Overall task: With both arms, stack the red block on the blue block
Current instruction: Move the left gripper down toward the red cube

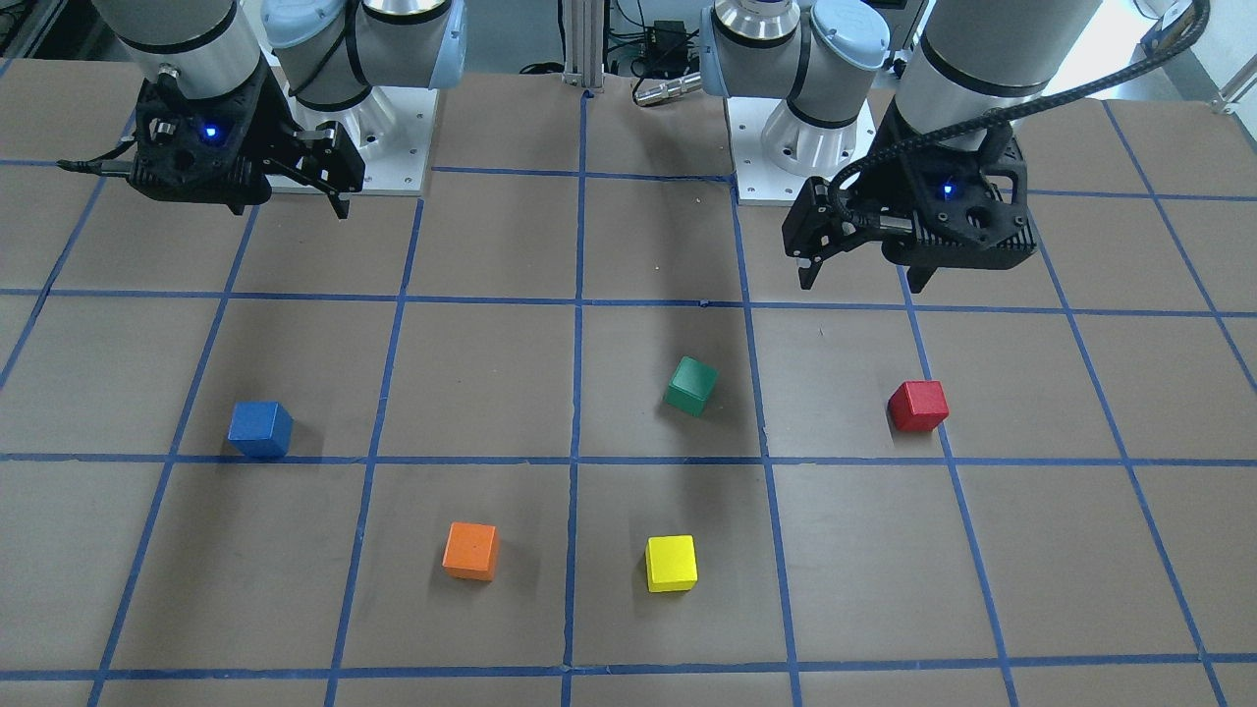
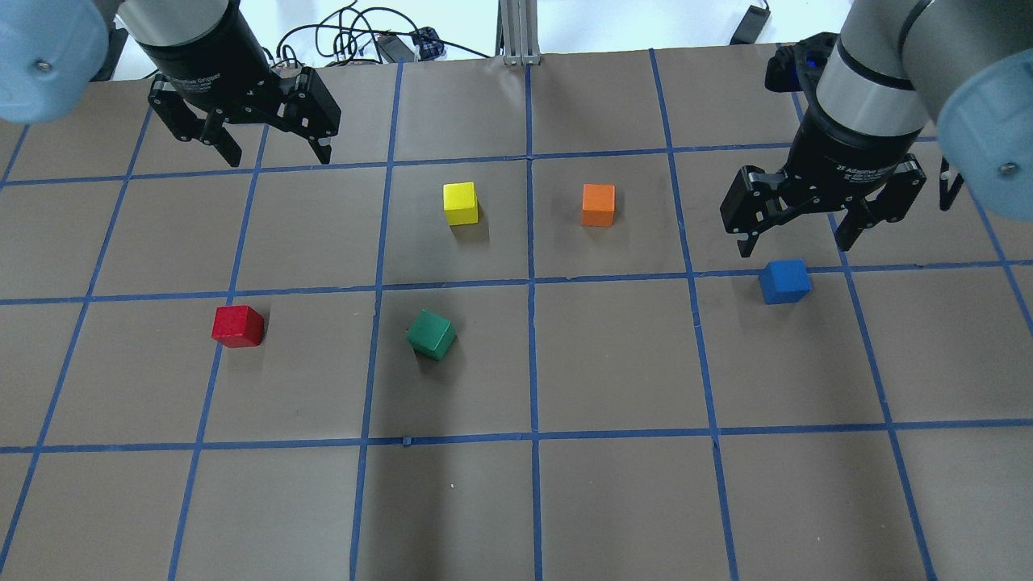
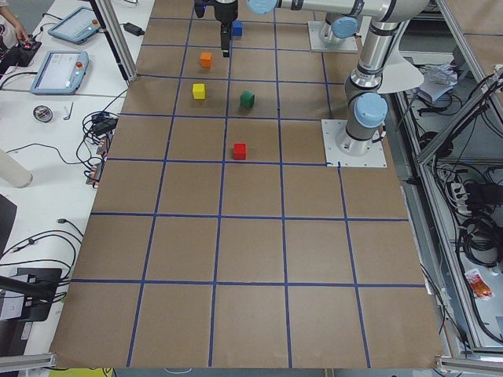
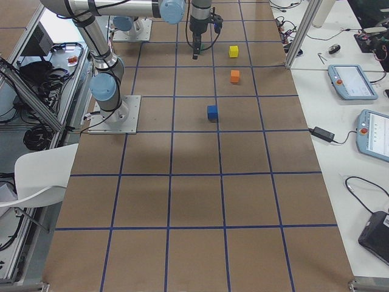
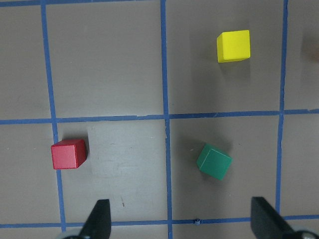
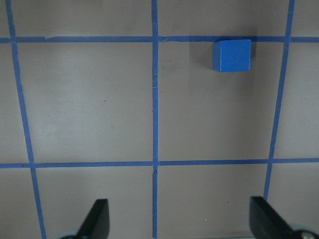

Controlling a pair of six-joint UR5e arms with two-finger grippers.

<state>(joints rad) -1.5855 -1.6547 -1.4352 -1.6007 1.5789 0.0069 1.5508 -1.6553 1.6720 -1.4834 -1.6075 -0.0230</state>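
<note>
The red block (image 2: 238,326) sits on the brown table on my left side, also seen in the front view (image 1: 918,406) and the left wrist view (image 5: 69,154). My left gripper (image 2: 279,155) hangs open and empty above the table, farther out than the red block, its fingers (image 5: 99,219) wide apart. The blue block (image 2: 784,281) sits on my right side, also in the front view (image 1: 260,429) and the right wrist view (image 6: 232,55). My right gripper (image 2: 795,242) is open and empty, hovering closer in than the blue block.
A green cube (image 2: 432,335) lies turned near the middle, right of the red block. A yellow cube (image 2: 461,202) and an orange cube (image 2: 598,205) sit farther out. Blue tape lines grid the table (image 2: 613,363). The arm bases (image 1: 373,147) stand at the robot's edge.
</note>
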